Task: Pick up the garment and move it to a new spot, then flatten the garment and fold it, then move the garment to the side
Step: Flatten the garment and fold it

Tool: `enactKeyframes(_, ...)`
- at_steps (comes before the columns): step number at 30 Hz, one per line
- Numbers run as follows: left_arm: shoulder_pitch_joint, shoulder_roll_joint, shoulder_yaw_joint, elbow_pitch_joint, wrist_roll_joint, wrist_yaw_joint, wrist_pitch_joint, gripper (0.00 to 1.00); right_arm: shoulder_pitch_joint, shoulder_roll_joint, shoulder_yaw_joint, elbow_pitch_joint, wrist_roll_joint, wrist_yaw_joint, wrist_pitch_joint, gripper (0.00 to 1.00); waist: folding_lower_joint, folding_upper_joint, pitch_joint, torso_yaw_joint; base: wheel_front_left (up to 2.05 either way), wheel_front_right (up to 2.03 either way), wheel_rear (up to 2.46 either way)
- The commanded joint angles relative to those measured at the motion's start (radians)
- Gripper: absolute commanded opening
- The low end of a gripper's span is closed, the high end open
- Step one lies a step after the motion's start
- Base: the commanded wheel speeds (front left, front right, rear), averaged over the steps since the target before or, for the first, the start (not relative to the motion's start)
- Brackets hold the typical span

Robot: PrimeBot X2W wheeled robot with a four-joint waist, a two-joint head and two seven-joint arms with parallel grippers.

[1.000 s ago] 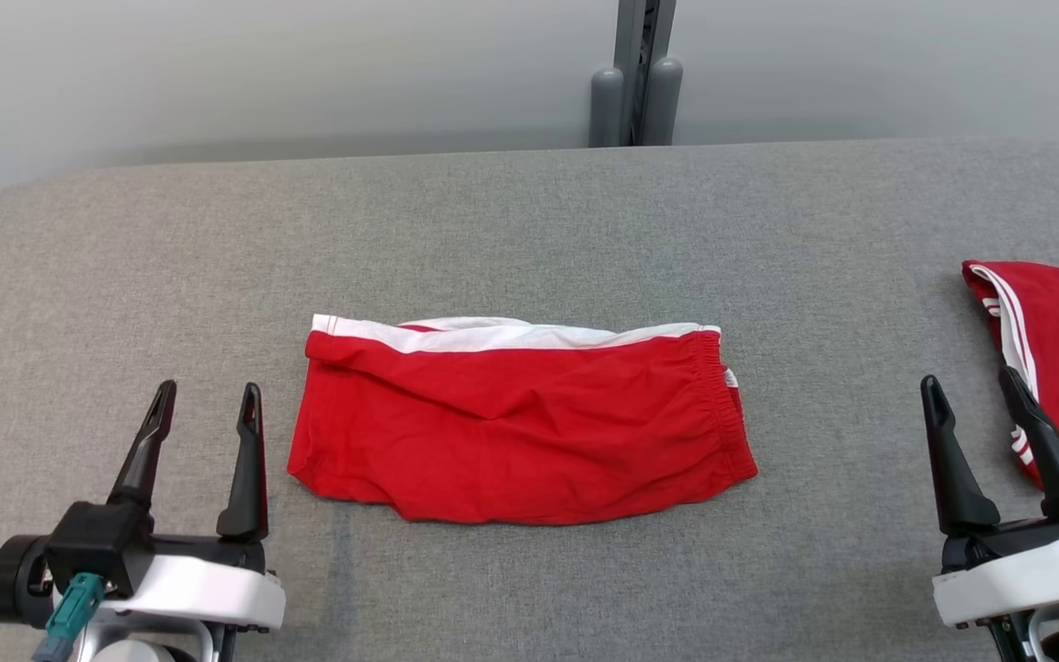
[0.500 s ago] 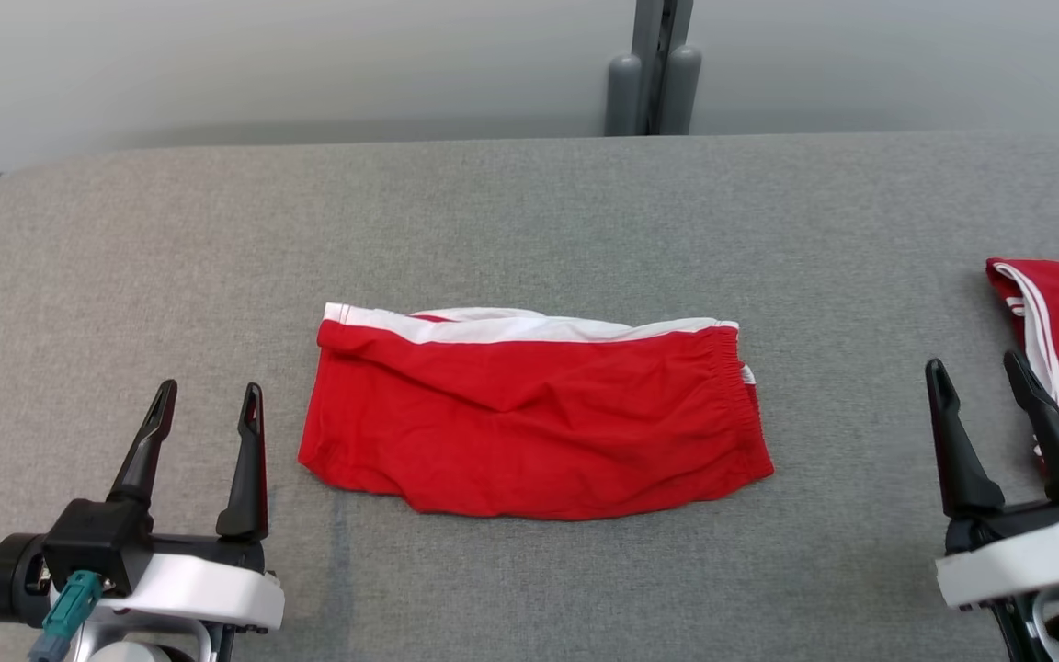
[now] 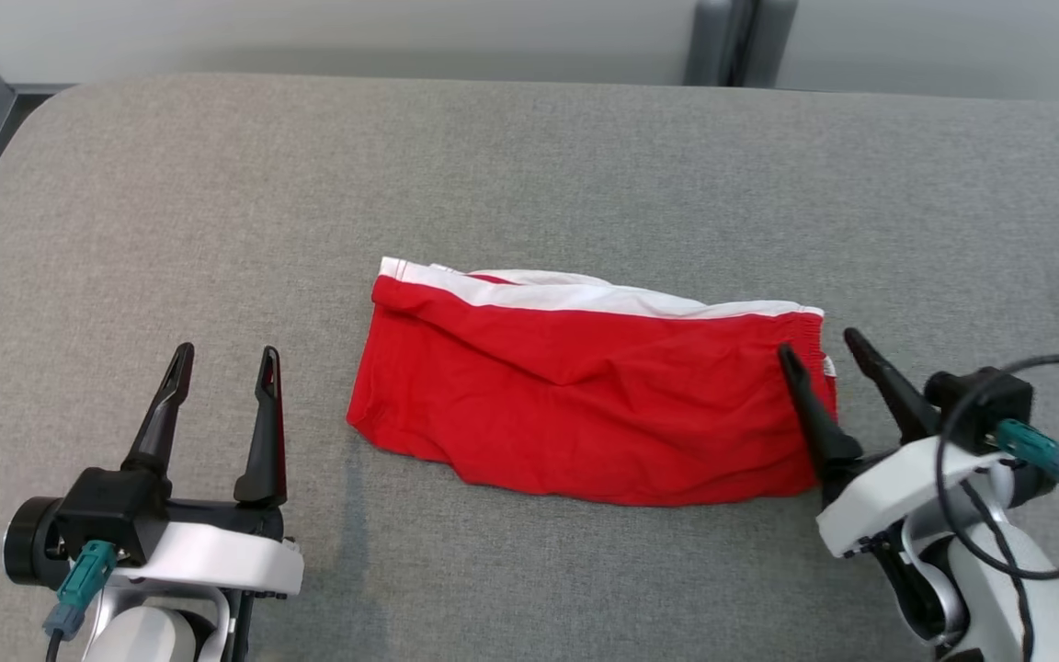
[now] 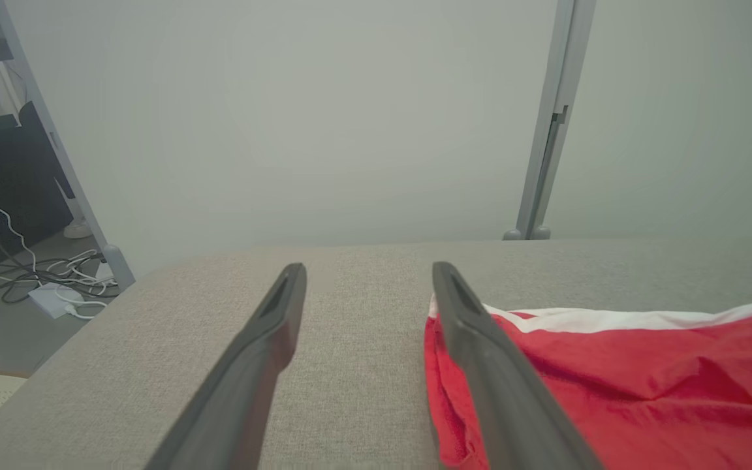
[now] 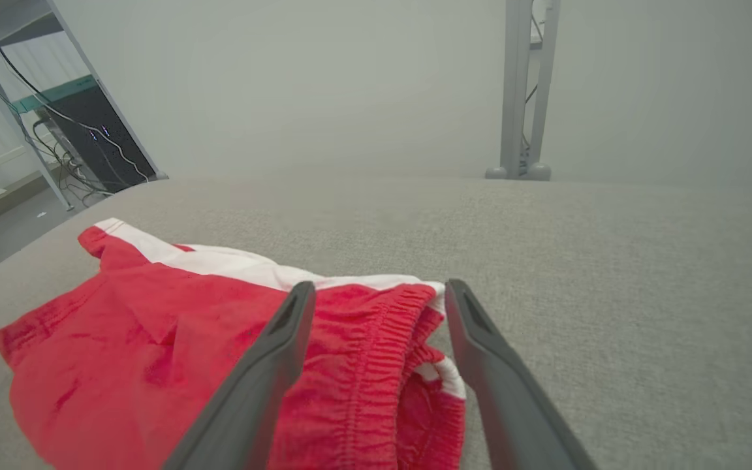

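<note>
As folded garment [image 3: 585, 405] lies on surface [image 3: 529, 184], left end effector [image 3: 226, 352] sits released beside it. Released right end effector [image 3: 815, 341] straddles its edge.

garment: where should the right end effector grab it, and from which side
Probably the gathered elastic edge at the garment's right end, coming from the right, low along the table. The folded layers stack there into a thick ridge, and the open right end effector points at it, one finger over the cloth, one beside it.
</note>
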Motion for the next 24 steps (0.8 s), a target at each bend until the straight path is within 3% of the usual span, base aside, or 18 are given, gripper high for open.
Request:
enactKeyframes(1, -0.024, 0.000, 0.001, 0.004, -0.003, -0.006, -0.007, 1.00, -0.022, -0.004, 0.011, 0.036, 0.005, 0.000, 0.005, 1.00, 0.0000, -0.0001, 0.010, 0.009, 0.00, 0.00, 0.00)
enactKeyframes(6, -0.039, -0.013, -0.004, 0.020, 0.000, -0.013, -0.016, 1.00, -0.068, -0.003, 0.006, 0.167, -0.028, 0.000, 0.024, 1.00, 0.0000, -0.0001, 0.024, 0.023, 0.00, 0.00, 0.00)
enactKeyframes(12, -0.044, -0.023, 0.000, 0.037, -0.001, -0.019, -0.022, 1.00, -0.057, 0.006, -0.011, 0.219, -0.036, 0.000, 0.035, 1.00, 0.0000, -0.0001, 0.032, 0.020, 0.00, 0.00, 0.00)
enactKeyframes(19, -0.059, -0.030, 0.001, 0.052, 0.008, -0.034, -0.028, 1.00, -0.028, 0.031, -0.001, 0.275, 0.024, 0.000, 0.151, 1.00, 0.0000, -0.0001, 0.039, 0.011, 0.00, 0.00, 0.00)
enactKeyframes(20, -0.060, -0.030, 0.002, 0.053, 0.009, -0.034, -0.028, 1.00, -0.027, 0.032, 0.005, 0.275, 0.035, 0.000, 0.164, 0.87, 0.0000, -0.0001, 0.040, 0.010, 0.00, 0.00, 0.00)
enactKeyframes(21, -0.060, -0.031, 0.003, 0.054, 0.010, -0.035, -0.029, 1.00, -0.027, 0.032, 0.009, 0.274, 0.044, 0.000, 0.169, 0.47, 0.0000, -0.0001, 0.041, 0.010, 0.00, 0.00, 0.00)
enactKeyframes(23, -0.062, -0.032, 0.003, 0.056, 0.012, -0.037, -0.029, 1.00, -0.027, 0.033, 0.016, 0.266, 0.067, 0.000, 0.180, 0.00, 0.0000, -0.0001, 0.042, 0.010, 0.00, 0.00, 0.00)
enactKeyframes(24, -0.062, -0.032, 0.005, 0.056, 0.013, -0.038, -0.029, 1.00, -0.026, 0.032, 0.021, 0.262, 0.080, 0.000, 0.184, 0.00, 0.0000, -0.0001, 0.043, 0.009, 0.00, 0.00, 0.00)
